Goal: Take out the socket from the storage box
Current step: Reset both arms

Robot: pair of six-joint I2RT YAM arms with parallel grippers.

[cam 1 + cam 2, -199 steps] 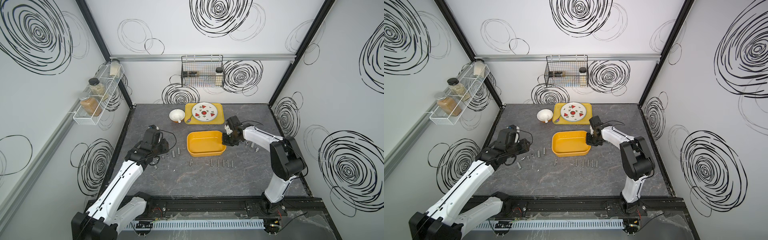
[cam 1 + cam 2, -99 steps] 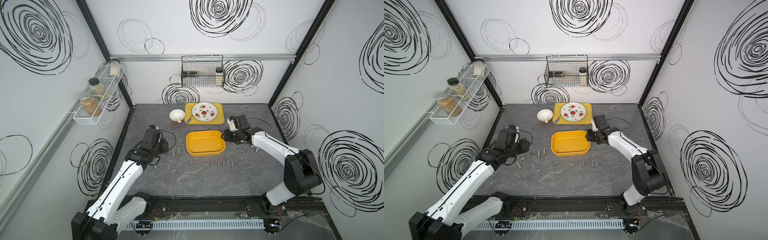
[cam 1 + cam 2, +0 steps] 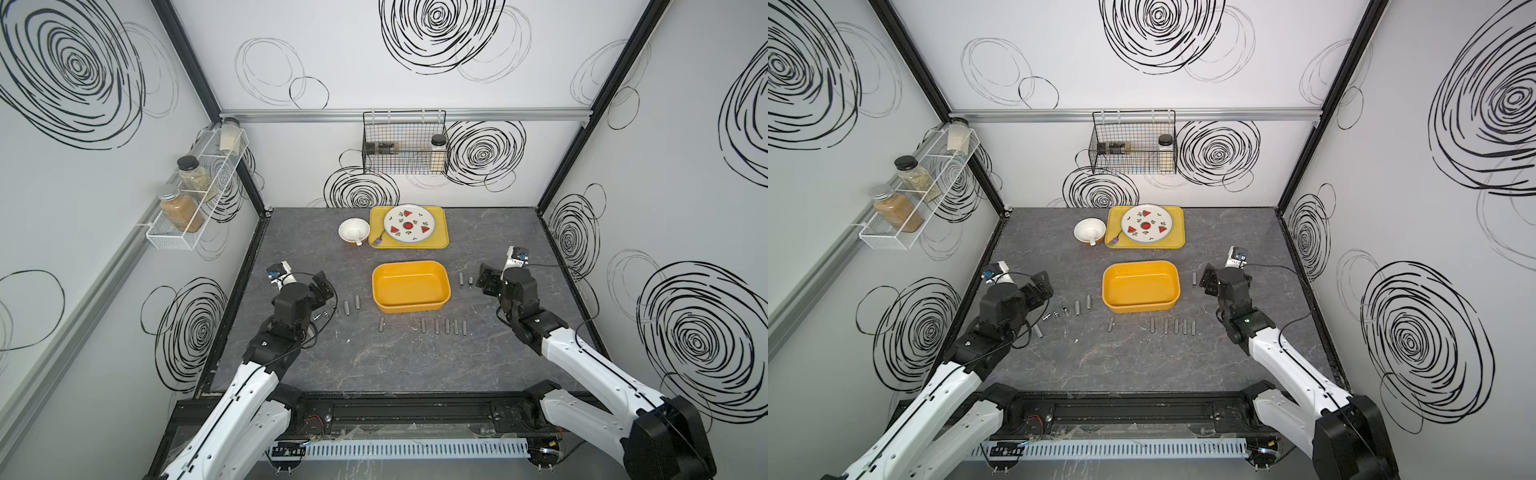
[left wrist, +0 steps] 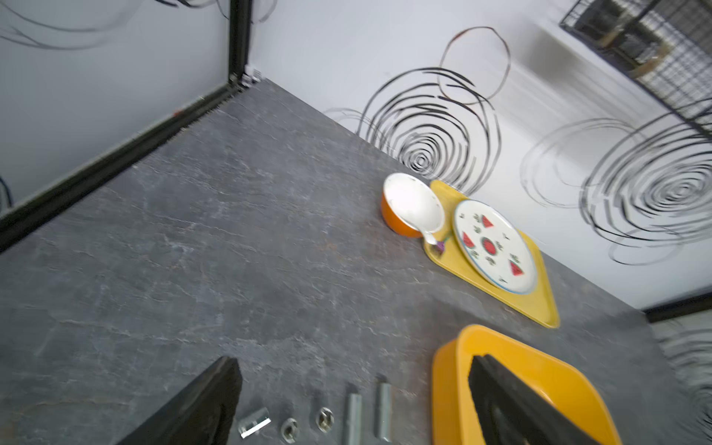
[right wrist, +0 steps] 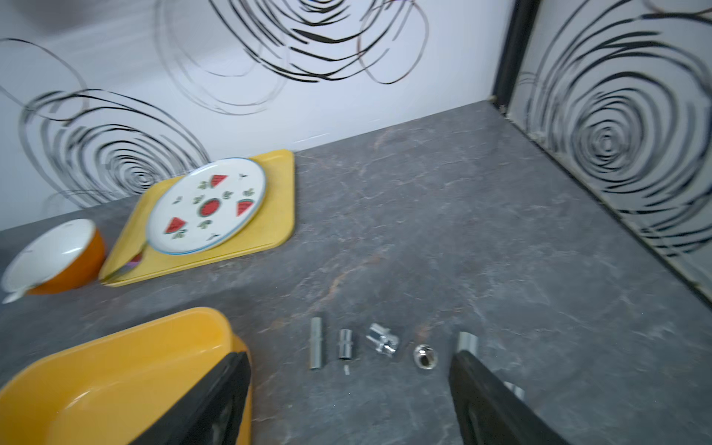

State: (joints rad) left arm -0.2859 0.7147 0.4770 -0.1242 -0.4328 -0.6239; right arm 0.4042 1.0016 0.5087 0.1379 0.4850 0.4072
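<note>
The storage box (image 3: 410, 286) (image 3: 1140, 286) is a deep yellow-orange tub at the table's middle; no socket shows inside it in both top views. Metal sockets lie on the table around it: a row (image 3: 447, 326) before its front wall, a pair (image 3: 351, 305) to its left, and another pair (image 3: 465, 279) to its right. My left gripper (image 3: 323, 286) (image 4: 354, 404) hovers open over sockets (image 4: 353, 416) left of the box (image 4: 547, 377). My right gripper (image 3: 484, 280) (image 5: 350, 400) is open over sockets (image 5: 345, 344) right of the box (image 5: 115, 358). Neither holds anything.
A flat yellow tray (image 3: 440, 239) with a watermelon plate (image 3: 409, 223) and an orange bowl (image 3: 354, 230) sit at the back. A black wire basket (image 3: 404, 143) hangs on the rear wall. A white shelf of jars (image 3: 195, 195) is on the left wall.
My right arm has drawn back from the box's right rim toward the right wall, and its jaws have opened. My left gripper has opened wide, staying nearly in place.
</note>
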